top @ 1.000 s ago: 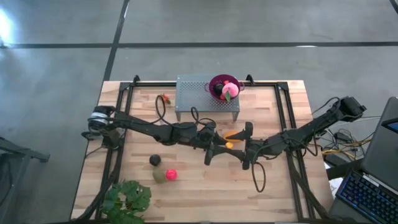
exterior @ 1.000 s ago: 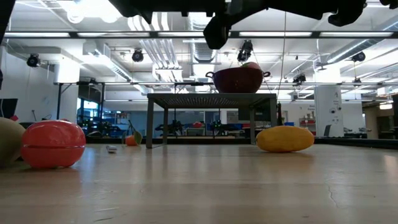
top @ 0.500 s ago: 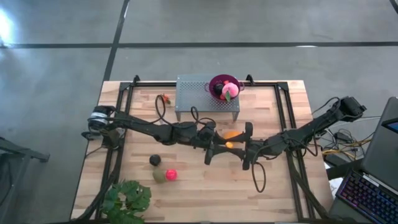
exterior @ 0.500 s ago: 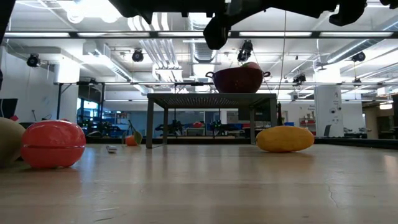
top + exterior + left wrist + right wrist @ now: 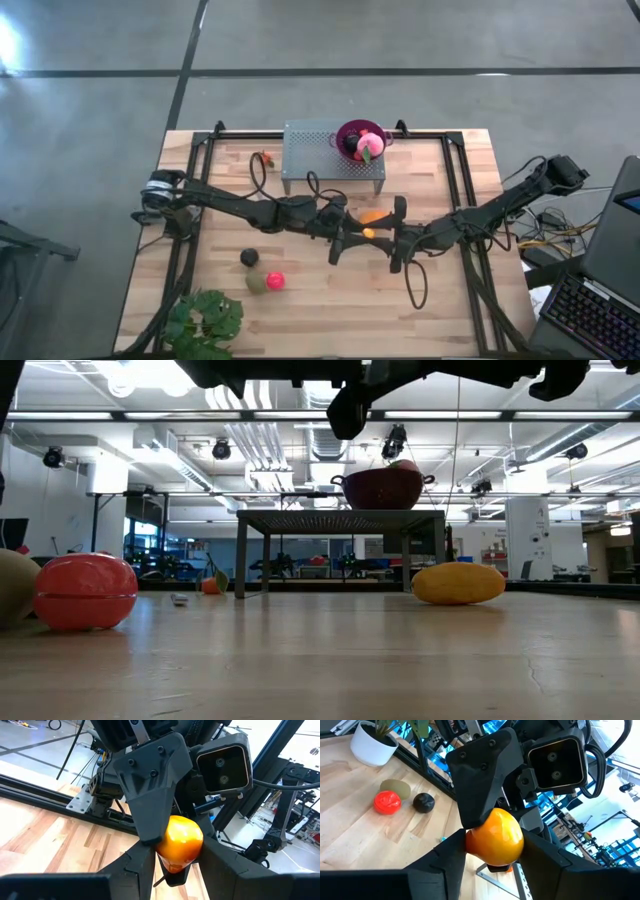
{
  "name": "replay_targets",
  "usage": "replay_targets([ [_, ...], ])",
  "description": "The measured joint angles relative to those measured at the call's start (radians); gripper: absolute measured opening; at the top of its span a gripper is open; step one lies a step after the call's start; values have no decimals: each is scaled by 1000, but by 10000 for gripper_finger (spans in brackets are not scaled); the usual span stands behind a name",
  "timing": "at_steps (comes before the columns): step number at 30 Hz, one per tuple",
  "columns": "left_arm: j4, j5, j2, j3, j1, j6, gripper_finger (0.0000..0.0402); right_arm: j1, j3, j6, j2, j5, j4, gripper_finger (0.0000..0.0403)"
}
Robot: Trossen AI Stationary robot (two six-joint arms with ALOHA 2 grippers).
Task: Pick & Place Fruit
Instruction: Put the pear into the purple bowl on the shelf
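Note:
A glossy round orange fruit hangs above the middle of the table, between my two grippers, which meet nose to nose. My left gripper reaches in from the table's left and is shut on it. My right gripper reaches in from the right and is shut on the same fruit. An elongated orange piece lies on the table just beyond them. A dark ball, an olive piece and a red ball lie near the front left. My left gripper pinches the orange fruit by two opposite sides between its two fingers. The fingers come level from the table's left. The fruit is lifted clear of the table. My right gripper pinches the same fruit by its other two sides between its two fingers, level from the table's right. In the left wrist view its fingers lie over the top of the fruit and under it, crosswise to my left fingers.
A purple bowl holding a pink ball and other pieces stands on a grey perforated stand at the table's far side. Tiny orange-red bits lie left of the stand. A leafy plant sits at the front left corner.

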Motion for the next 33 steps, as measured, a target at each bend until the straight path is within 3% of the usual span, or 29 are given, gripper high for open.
replay_targets([
  [15,-2,-4,0,-1,0,37,161,0,0,4,0,1,2,150],
  [22,-7,-20,-2,-1,1,37,223,0,0,10,0,1,2,161],
  [29,-173,-32,-92,-2,10,78,284,-1,0,79,0,19,-2,145],
  [33,-334,-147,-180,-2,9,153,287,-1,0,99,-1,82,-8,152],
])
